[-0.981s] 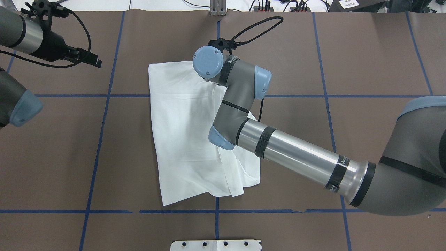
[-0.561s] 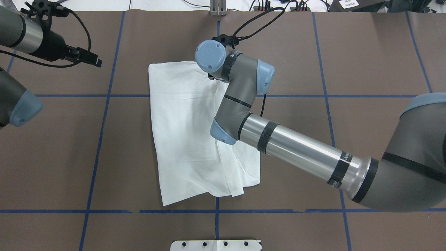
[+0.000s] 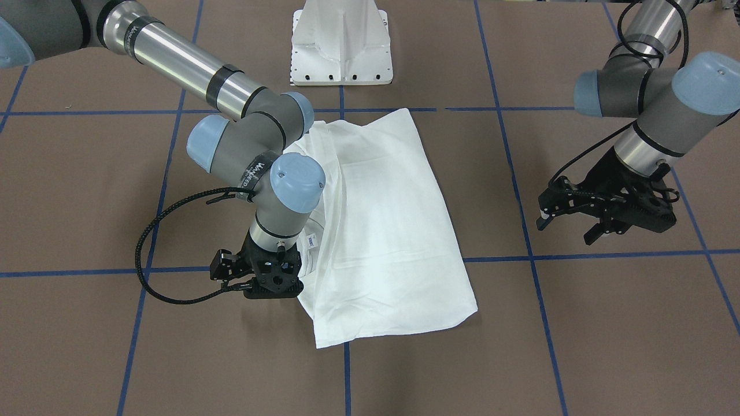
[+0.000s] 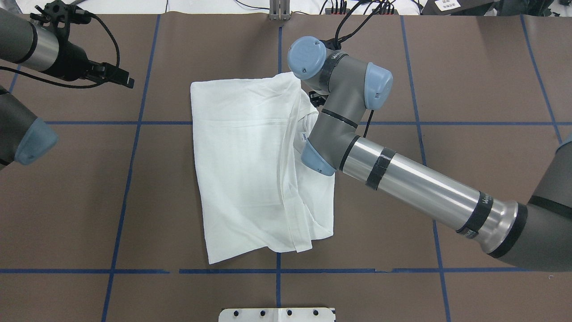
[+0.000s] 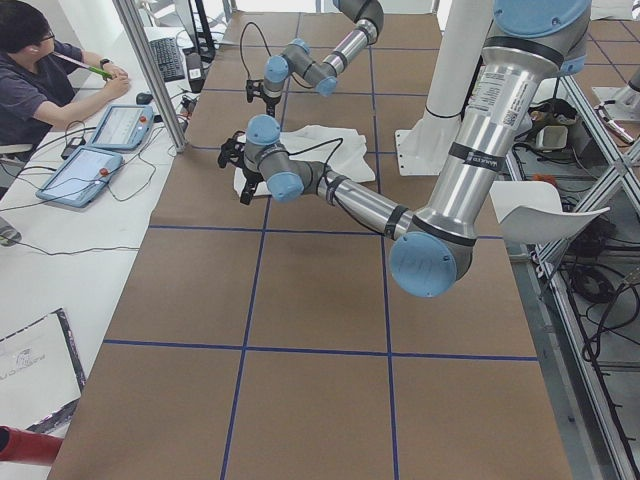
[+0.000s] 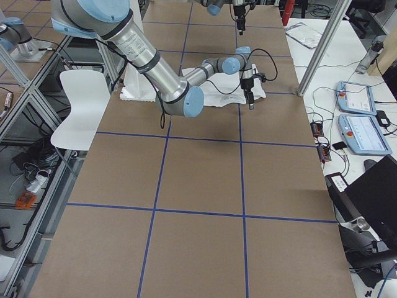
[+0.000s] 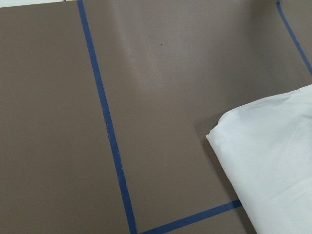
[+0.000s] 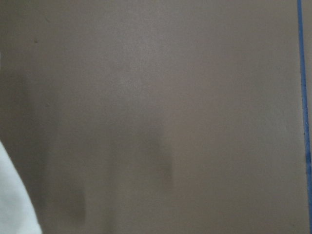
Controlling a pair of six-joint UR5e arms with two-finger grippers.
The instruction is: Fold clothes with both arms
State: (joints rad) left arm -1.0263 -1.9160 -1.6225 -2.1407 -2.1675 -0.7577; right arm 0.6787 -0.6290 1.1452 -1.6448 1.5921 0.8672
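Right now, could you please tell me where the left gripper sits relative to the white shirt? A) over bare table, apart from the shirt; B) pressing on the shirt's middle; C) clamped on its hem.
A: in the front-facing view the left gripper hangs over the bare table, well clear of the white shirt.

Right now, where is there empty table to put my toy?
Bare table lies between the T-shirt and the left gripper, and beyond the right arm, toward the far right corner. The middle is crowded: T-shirt and right gripper.
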